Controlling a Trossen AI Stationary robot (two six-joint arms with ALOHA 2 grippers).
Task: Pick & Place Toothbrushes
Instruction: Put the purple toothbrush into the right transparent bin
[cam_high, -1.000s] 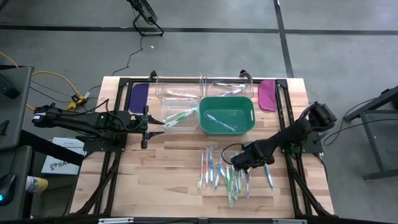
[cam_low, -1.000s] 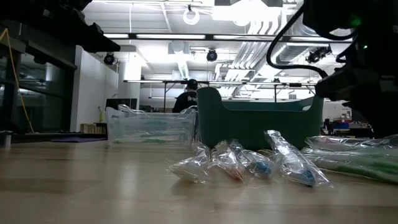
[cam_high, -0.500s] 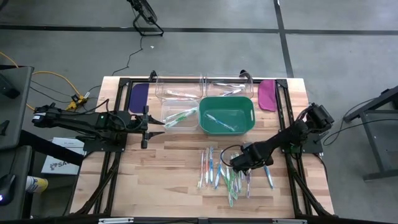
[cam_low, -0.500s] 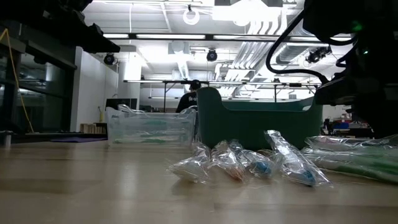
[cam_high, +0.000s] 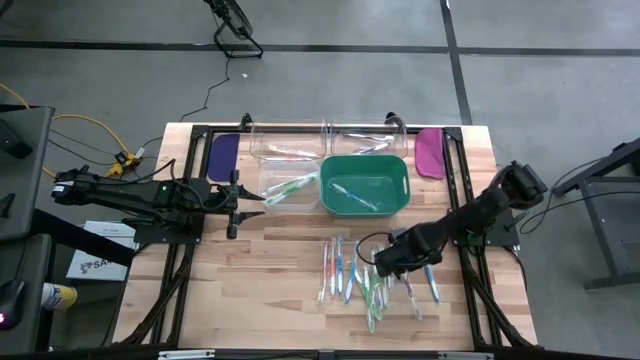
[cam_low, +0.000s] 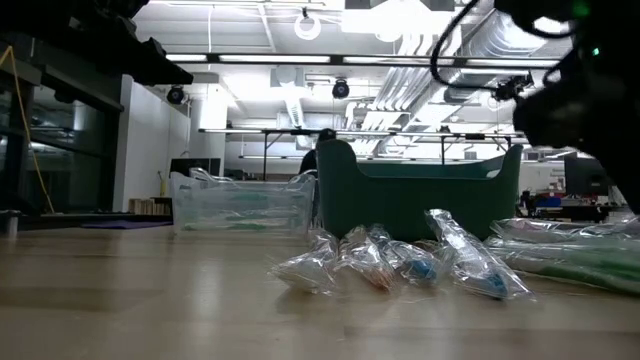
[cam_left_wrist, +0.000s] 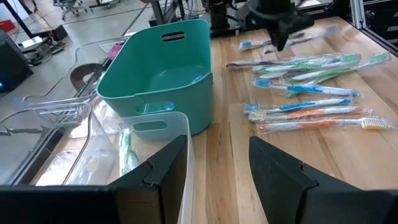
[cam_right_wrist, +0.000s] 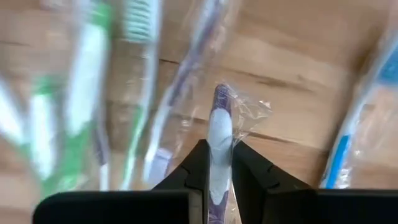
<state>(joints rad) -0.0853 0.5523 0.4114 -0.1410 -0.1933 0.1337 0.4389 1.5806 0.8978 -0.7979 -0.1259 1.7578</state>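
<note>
Light wooden planks form the table (cam_high: 250, 270), with grey floor seen around it from above and a bright ceiling-lit hall seen beyond it in the low view. At the far middle of the table a green tub (cam_high: 364, 185) is placed, with one toothbrush lying inside; clear bins (cam_high: 290, 160) stand beside and behind it, some holding brushes, and a dark purple paddle (cam_high: 222, 155) and a magenta paddle (cam_high: 430, 152) lie at the far corners. Most of the toothbrushes (cam_high: 350, 275), wrapped in clear plastic, are spread in a loose row on the near middle of the table. The right gripper (cam_high: 388, 262) is held low over the right part of that row, and its fingers (cam_right_wrist: 198, 165) are closed on a purple-and-white toothbrush (cam_right_wrist: 217, 134) in its wrapper, as the right wrist view shows. The left gripper (cam_high: 240, 205) is held at the left of the clear bins, its jaws parted with nothing between them.
</note>
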